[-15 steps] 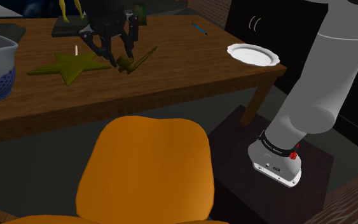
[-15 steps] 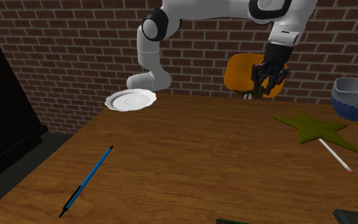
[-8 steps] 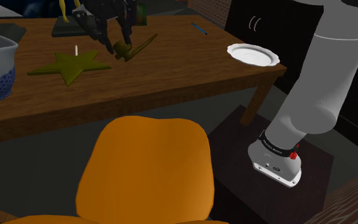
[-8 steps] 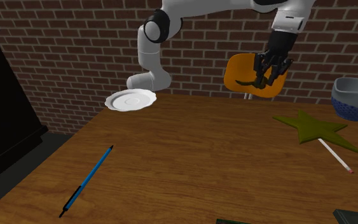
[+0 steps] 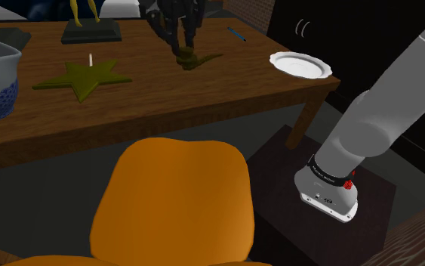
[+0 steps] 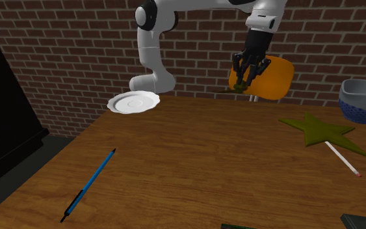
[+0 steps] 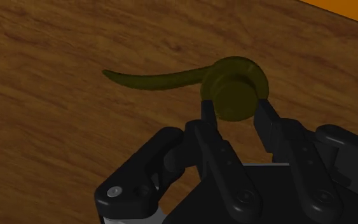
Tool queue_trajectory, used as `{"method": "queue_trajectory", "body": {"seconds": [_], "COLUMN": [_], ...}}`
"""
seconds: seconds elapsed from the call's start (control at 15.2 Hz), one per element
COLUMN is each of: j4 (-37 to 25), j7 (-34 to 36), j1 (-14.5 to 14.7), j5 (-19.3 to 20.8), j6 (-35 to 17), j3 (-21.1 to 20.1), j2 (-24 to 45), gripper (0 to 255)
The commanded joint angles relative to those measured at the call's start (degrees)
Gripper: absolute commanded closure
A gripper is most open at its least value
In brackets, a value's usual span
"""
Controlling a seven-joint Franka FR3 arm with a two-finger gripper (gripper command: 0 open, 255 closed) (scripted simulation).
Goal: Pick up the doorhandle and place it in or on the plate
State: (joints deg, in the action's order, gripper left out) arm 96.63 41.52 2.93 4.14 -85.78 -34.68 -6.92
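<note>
One doorhandle [image 7: 229,89], pinched at the boss

Olive doorhandle sits in the gripper [image 7: 234,108], jaws clamped on its round boss, lever jutting sideways. Likely stiff, smooth, off-balance: boss is the right hold, but it may swivel. It's over the table [image 5: 226,91], well short of the plate [image 5: 301,66]. Boss underside hidden; clearance hard to judge.

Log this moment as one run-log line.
phase: transport | gripper: fingers shut on olive doorhandle | doorhandle: held above table | plate: white, on table corner, not yet reached
</note>
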Motion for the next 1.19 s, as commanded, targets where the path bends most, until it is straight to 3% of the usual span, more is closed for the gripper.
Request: {"method": "queue_trajectory", "body": {"seconds": [0.0, 0.53, 1.12], "j4": [4.5, 19.4, 30.8], "j7": [-3.5, -15.9, -28.0], "j1": [-0.9, -1.7, -2.5], "j5": [-2.2, -5.4, -2.4], "j6": [-0.8, -1.6, -0.5], "j3": [2.1, 12.0, 22.9], "j2": [-4.9, -20.8, -34.1], "gripper": [255, 255, 255]}}
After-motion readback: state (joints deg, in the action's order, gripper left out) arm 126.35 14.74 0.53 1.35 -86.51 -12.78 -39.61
